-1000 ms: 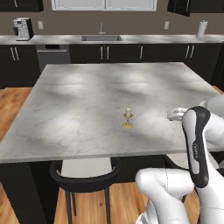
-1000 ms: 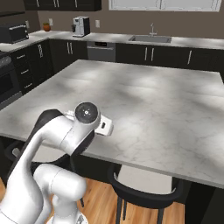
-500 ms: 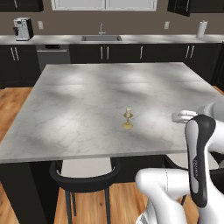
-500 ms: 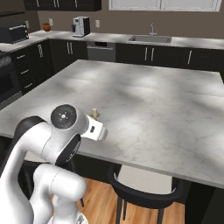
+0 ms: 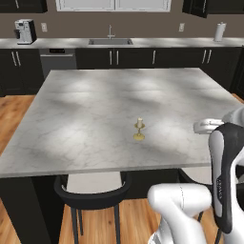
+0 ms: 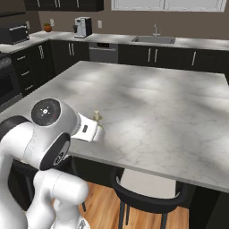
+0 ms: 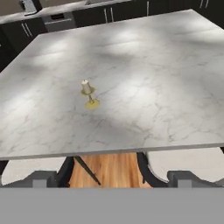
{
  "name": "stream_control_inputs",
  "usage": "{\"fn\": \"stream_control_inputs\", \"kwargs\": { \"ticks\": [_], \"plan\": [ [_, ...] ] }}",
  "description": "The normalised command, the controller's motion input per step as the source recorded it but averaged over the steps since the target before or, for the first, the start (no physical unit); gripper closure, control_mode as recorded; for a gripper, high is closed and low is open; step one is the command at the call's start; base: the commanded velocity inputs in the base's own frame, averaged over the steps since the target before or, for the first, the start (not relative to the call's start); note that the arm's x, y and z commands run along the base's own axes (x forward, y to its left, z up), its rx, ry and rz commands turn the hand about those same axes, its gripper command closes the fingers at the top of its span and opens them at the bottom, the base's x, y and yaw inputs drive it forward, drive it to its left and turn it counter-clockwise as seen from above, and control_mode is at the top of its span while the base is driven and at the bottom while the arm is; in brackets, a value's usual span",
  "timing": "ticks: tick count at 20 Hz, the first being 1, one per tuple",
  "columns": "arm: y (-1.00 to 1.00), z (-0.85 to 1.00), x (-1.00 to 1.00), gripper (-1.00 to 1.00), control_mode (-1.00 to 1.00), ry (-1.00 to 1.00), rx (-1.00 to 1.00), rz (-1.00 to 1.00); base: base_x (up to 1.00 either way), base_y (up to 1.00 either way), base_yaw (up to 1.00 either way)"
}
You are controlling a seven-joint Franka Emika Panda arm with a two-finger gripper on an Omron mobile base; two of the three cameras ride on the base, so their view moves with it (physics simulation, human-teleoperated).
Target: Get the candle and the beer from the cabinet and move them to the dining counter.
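Jaws (image 7: pixel 112 183) spread fully apart and holding nothing — the two dark tips sit wide at the bottom of the hand view, back off the near edge of the large rectangular island counter with white-grey veined marble top (image 7: pixel 166 78), over a black-rimmed stool with pale seat (image 5: pixel 90 183) and bare wood floor.

Short cream-white candle stub on its small yellowish-brass holder with round flat base (image 7: pixel 89 95) stands upright on the counter, ahead of the jaws and somewhat to their left, well apart from them and in from the near edge. Same candle in the left base view (image 5: pixel 138 129), alone on the marble.

Step in hand, as I read it: candle delivered, arm clear of it — first half of the task looks complete. Small dark brown beer bottle is not on the counter.

Next move calls for turning the base away from the island toward the tall black upper wall cabinet, reaching in for the bottle, gripping it around the body with the jaws level, then carrying it back upright. Set it down beside the candle with a gap, so the holder isn't knocked over.
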Motion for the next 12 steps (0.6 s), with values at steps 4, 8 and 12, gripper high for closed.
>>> {"fn": "stream_control_inputs", "kwargs": {
  "ticks": [4, 8, 12],
  "plan": [
    [0.03, 0.34, -0.29, -1.00, -1.00, 0.17, -0.08, 0.00, 0.00, 0.00, 0.00],
    [0.00, 0.19, -0.33, -1.00, -1.00, 0.02, -0.08, 0.01, 0.00, 0.00, 0.00],
    [0.04, 0.08, -0.28, -1.00, -1.00, -0.04, -0.10, 0.01, 0.00, 0.00, 0.00]
  ]
}}
